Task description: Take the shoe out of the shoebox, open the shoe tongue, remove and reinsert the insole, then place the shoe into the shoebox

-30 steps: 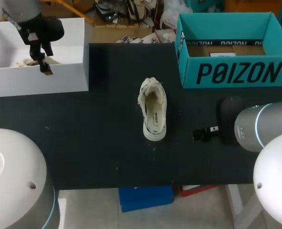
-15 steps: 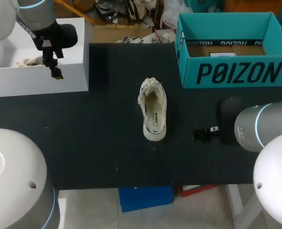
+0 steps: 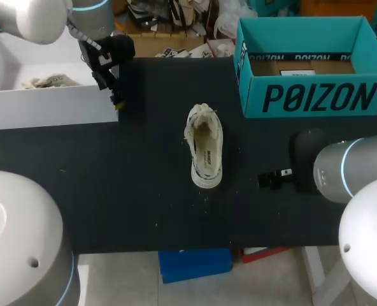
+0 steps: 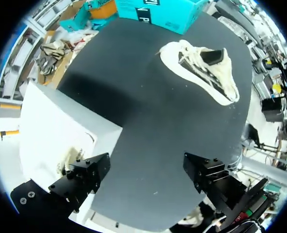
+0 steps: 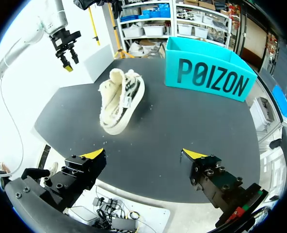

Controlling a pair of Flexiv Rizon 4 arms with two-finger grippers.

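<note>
A dark table (image 3: 112, 191) carries everything here, with a white box (image 3: 48, 105) at its far left corner and a teal shoebox (image 3: 316, 97) at its far right.

The fingers of the left gripper (image 4: 143, 167) stand wide apart and nothing is between them. It hangs just beside the near corner of the white box, well apart from the shoe. The right gripper (image 5: 143, 155) is also spread wide and empty. It is well above the table's right part, with the shoe ahead of it and a little to its left.

The shoe (image 3: 204, 145) stands on its sole in the middle of the table, outside both boxes and touched by nothing.

I judge it to be light. The upper looks soft and the fluffy collar will give under pressure, while the sole is probably the stiff part. A good hold would be across the two sides near the heel, low by the sole, so that the tongue stays free for the other gripper. The loose laces may catch on a finger.

The insole sits inside, and I can see it through the opening. A pale bundle (image 3: 48, 81) lies in the white box, but what it is I cannot make out. In the head view, the right gripper is mostly in view beyond its own arm.
</note>
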